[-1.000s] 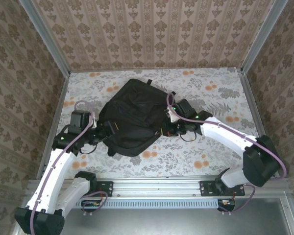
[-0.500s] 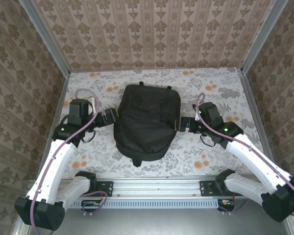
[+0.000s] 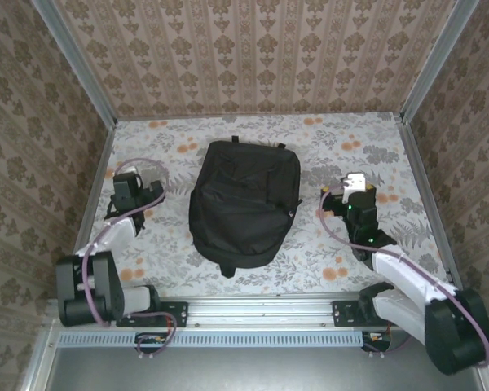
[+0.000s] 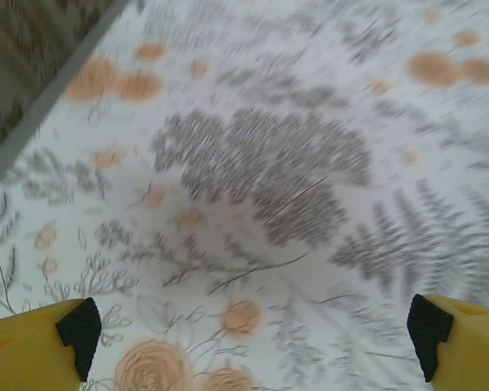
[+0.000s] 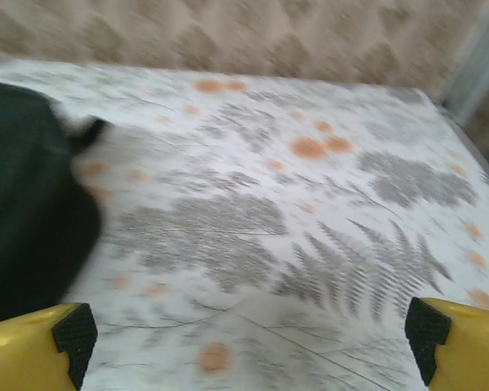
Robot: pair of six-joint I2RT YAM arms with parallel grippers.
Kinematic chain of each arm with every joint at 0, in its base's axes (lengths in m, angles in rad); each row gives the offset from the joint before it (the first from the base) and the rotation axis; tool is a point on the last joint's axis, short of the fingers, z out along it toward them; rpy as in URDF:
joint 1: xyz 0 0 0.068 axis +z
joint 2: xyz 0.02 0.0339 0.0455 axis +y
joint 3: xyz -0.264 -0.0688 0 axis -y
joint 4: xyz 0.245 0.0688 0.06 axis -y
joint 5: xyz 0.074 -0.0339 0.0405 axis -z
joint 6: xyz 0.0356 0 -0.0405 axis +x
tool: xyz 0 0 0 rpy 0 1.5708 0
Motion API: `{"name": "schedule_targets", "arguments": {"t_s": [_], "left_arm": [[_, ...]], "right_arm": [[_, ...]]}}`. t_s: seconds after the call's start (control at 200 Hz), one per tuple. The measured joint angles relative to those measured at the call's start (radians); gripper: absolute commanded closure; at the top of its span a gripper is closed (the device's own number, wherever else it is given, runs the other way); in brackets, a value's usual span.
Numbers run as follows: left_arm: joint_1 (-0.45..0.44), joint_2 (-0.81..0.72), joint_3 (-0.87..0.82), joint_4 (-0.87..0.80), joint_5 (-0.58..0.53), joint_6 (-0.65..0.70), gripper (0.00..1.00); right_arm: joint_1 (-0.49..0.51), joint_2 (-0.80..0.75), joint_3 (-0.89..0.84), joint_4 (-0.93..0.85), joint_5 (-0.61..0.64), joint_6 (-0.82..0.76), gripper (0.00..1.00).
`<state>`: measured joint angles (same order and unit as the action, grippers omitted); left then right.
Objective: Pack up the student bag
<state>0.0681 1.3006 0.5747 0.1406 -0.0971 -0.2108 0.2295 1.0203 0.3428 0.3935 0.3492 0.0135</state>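
Student bag (image 3: 244,204) lies flat on the tabletop (image 3: 350,138), roughly centre, between the two arms, and neither arm touches it. One end points to the far wall, the other to the arm bases. Probably put there so both arms can reach it equally.

Left end effector (image 4: 254,330): jaws wide, nothing between the pads, just floral tabletop below. It sits well left of the bag, near the left frame rail (image 4: 57,90).

Right end effector (image 5: 248,336): jaws also wide, holding nothing. It's off to the right of the bag, and the bag's black edge (image 5: 28,212) shows at the left of its wrist view.

Both arms are still drawing back from the bag with the jaws empty. That reads like a return to a rest pose, so packing looks finished or near it. That's a judgement only.

Hard to make out:
- The bag interior is hidden, so I can't tell what's inside.
- Zippers are black on black, so I can't confirm open or shut, though the bag looks closed from above.
- The shoulder straps are mostly out of sight, likely underneath. A small loop pokes out at the near end (image 3: 226,270).
- Both wrist views are blurred, and the right one cuts the bag off at the frame edge.
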Motion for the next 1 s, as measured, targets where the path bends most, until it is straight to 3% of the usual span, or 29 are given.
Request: {"name": "schedule_targets", "arguments": {"t_s": [0.125, 0.275, 0.495, 0.61, 1.0], "left_arm": [[0.021, 0.062, -0.086, 0.171, 0.033, -0.002, 0.00], [0.010, 0.088, -0.106, 0.267, 0.055, 0.036, 0.00], [-0.135, 0.154, -0.069, 0.404, -0.001, 0.188, 0.00], [-0.111, 0.217, -0.144, 0.592, 0.002, 0.211, 0.00], [-0.093, 0.243, -0.180, 0.671, 0.011, 0.231, 0.00]], "right_arm": [[-0.116, 0.205, -0.080, 0.295, -0.008, 0.013, 0.00], [-0.183, 0.504, -0.103, 0.568, -0.073, 0.019, 0.00], [-0.192, 0.523, 0.046, 0.500, -0.156, 0.020, 0.00], [-0.195, 0.520, 0.055, 0.494, -0.164, 0.022, 0.00], [-0.195, 0.520, 0.055, 0.492, -0.163, 0.035, 0.00]]}}
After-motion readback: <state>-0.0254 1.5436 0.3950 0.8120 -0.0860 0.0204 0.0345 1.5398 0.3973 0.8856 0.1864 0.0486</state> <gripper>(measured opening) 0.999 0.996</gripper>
